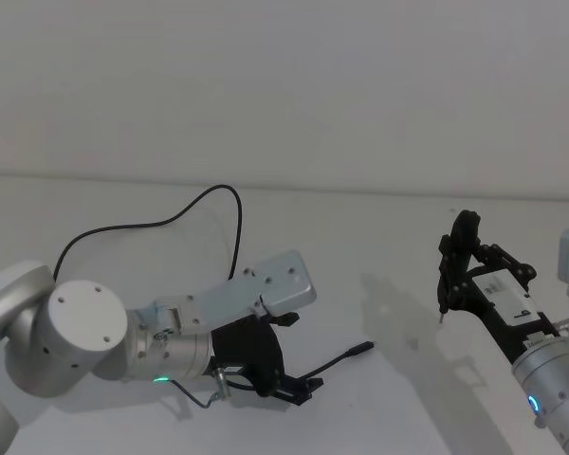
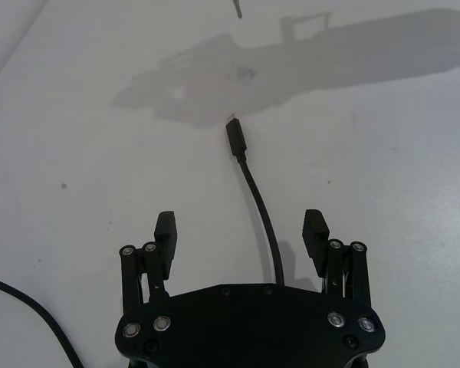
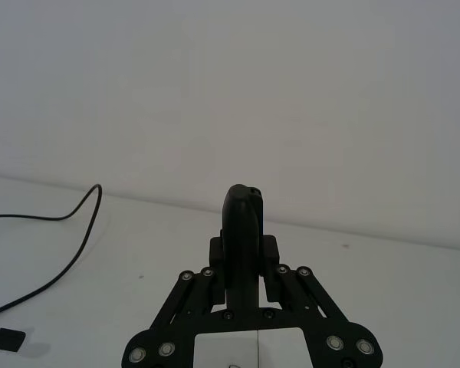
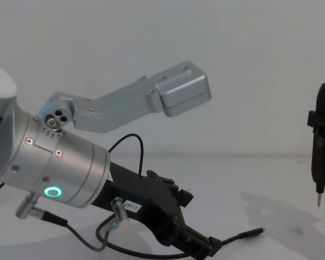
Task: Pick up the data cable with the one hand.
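The data cable (image 2: 262,218) is a thin black lead lying on the white table. Its slim plug (image 2: 235,138) points away from my left gripper (image 2: 241,230). That gripper is open and low over the table, one finger on each side of the cable, neither touching it. From the head view the left gripper (image 1: 302,389) sits at the near centre, the plug (image 1: 360,349) lies just to the right of it, and the cable (image 1: 218,190) loops away to the far left. The chest view shows the left gripper (image 4: 203,246) and the plug (image 4: 254,233).
My right gripper (image 1: 465,265) hangs at the right, shut on a black pen-shaped tool (image 3: 244,222) whose thin metal tip (image 4: 317,201) points down above the table. A grey wire with a silver connector (image 4: 117,209) hangs under the left wrist. The table (image 1: 379,237) between the arms is bare white.
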